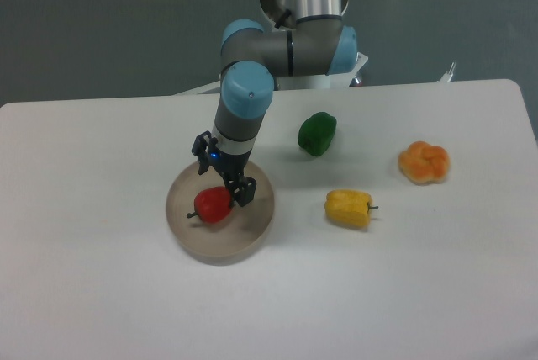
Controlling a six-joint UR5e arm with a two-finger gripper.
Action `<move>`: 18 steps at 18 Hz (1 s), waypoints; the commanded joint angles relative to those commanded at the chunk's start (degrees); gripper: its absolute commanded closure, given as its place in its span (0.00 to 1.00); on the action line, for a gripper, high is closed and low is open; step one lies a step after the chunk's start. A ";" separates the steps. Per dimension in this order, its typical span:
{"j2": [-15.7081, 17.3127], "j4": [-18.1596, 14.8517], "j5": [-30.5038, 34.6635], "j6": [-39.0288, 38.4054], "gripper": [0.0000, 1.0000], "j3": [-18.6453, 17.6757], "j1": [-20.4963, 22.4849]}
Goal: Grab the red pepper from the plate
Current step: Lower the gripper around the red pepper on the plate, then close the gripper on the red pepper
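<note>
The red pepper (212,206) lies on its side on the left half of the round beige plate (244,238), its dark stem pointing left. My gripper (223,182) hangs open just above the pepper's upper right side. One finger is over the plate's back rim and the other is close by the pepper's right edge. The fingers have not closed on the pepper.
A green pepper (317,134) stands behind and to the right of the plate. A yellow pepper (349,207) lies on the table right of the plate. An orange pumpkin-like piece (424,162) sits further right. The table's back edge runs behind the arm.
</note>
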 joint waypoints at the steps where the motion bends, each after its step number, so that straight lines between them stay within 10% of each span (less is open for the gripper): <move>1: -0.44 0.00 0.00 -0.61 0.00 0.44 -0.17; 18: -2.99 1.41 0.00 -1.23 0.08 1.76 -1.32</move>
